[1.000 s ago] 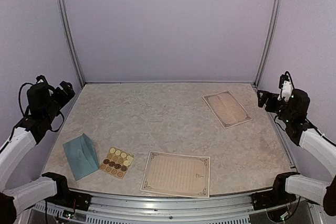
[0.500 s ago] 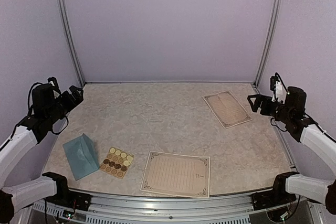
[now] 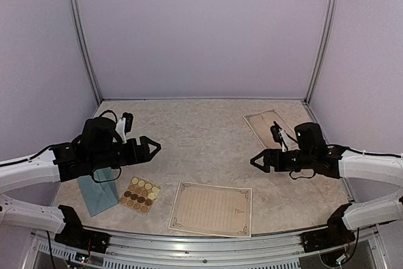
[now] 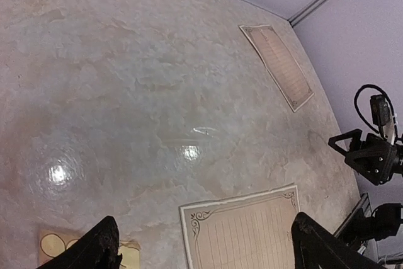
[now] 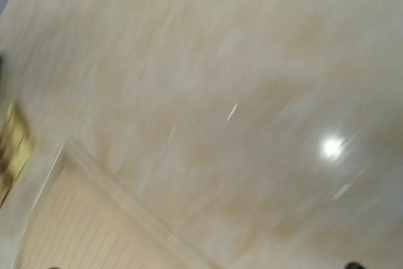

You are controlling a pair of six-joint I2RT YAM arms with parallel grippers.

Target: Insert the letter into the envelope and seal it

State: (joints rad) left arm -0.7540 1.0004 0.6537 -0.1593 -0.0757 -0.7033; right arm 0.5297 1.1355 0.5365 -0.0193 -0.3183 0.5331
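Right wrist view is smeared, and several things reach you only in part.
In the top view, the left arm covers the upper part of the envelope at lower left, and the right arm hides the near corner of the far cream sheet. Your left wrist view cuts the near cream sheet and sticker sheet at its bottom edge. In the right wrist view both are blurs at lower left. The sheets' writing is too small to read.

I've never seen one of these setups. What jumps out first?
The left gripper and right gripper hang open and empty over the marbled table, pointing toward each other. Near the front edge lie a teal envelope at the left, a sticker sheet beside it, and a cream lined sheet in the middle.
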